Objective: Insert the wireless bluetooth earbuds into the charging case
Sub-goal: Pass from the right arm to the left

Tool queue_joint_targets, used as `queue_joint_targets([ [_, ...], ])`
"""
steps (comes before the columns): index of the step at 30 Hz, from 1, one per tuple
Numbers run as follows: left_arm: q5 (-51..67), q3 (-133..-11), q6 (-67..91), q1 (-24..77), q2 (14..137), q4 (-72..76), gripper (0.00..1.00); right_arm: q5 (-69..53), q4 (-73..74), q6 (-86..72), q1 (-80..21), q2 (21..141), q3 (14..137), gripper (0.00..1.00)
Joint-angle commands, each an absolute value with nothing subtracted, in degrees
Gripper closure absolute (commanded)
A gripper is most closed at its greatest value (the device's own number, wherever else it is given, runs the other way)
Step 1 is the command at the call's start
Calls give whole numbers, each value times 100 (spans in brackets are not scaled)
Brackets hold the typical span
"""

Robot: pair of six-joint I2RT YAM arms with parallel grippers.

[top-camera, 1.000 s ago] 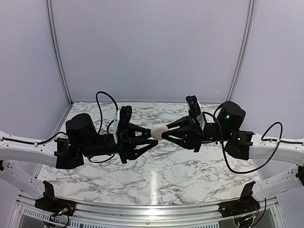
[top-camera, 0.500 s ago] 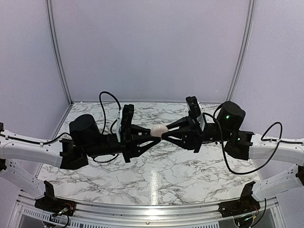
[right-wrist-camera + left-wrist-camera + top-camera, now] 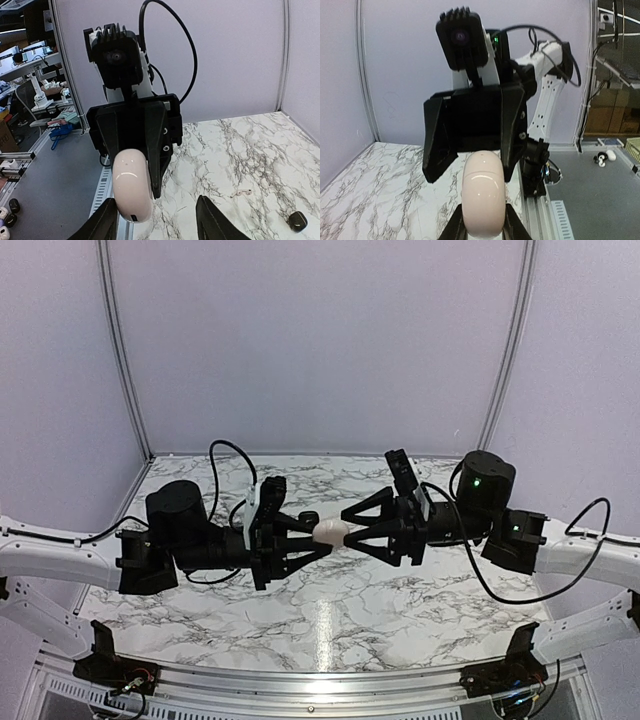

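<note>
Marble table (image 3: 320, 620) lay beneath the charging case (image 3: 331, 531), which hung above it in the overhead view, closed and pale pinkish-white. The left gripper (image 3: 318, 533) reached the case from its left side and pinched it between both fingers. The right gripper (image 3: 348, 528) faced the case from the opposite side with its fingers spread, one above the case and one below, gripping nothing. From the left wrist, the case (image 3: 481, 192) stood on end with the left gripper (image 3: 482, 215) closed on its lower half, one black finger pressed to each flank. Just behind the case the right gripper (image 3: 470, 170) pointed straight at it, its two broad fingers splayed to either side of the case's top, with the marble table (image 3: 380, 190) below and to the left. From the right wrist, the case (image 3: 131, 190) sat clamped in the left gripper (image 3: 132, 165), whose fingers hugged its sides. The right gripper (image 3: 155, 200) stood parted, one finger just beside the case's lower left and the other well to its right; whether the nearer finger touched the case could not be told. Well apart from the case, lower right, a small black rounded lump (image 3: 298, 220) rested on the table (image 3: 260, 150).
</note>
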State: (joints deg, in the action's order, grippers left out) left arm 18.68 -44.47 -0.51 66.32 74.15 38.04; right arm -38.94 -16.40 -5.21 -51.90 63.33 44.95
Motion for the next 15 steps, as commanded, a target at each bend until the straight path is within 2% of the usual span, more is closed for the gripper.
queue_joint_targets([
  [1, 2056, -4637, -813, 6609, 7248, 2381, 98, -3540, -265, 115, -5202, 6195, 5031, 46],
  [8, 1891, -5481, -1428, 6601, 7445, 375, 99, -3517, 962, 518, -5322, 6134, 5179, 46],
  [15, 2452, -6069, -1372, 6549, 7934, -410, 100, -3494, 1545, 837, -5475, 6310, 5362, 49],
])
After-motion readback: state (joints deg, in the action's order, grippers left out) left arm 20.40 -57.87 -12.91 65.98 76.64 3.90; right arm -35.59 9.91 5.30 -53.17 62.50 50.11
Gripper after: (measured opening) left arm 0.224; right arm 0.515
